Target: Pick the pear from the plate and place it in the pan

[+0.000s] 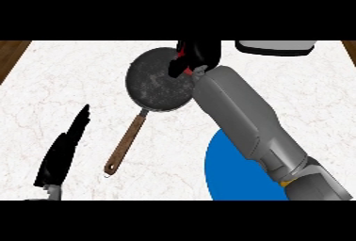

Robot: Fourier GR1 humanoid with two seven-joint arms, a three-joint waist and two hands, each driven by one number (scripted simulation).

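Hovering over the pan's (pixel 156 82) far right rim, the right hand (pixel 198 54) curls its fingers round something reddish, presumably the pear, mostly hidden. The blue plate (pixel 226 174) lies partly under the forearm. The left hand (pixel 62 153) rests with straight fingers on the white marble counter (pixel 62 80).

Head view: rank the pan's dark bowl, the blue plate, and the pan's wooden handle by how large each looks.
1. Blue plate, though the right forearm and the view's edge hide part of it.
2. Pan's dark bowl, partly under the right hand.
3. Wooden handle, the smallest by area.
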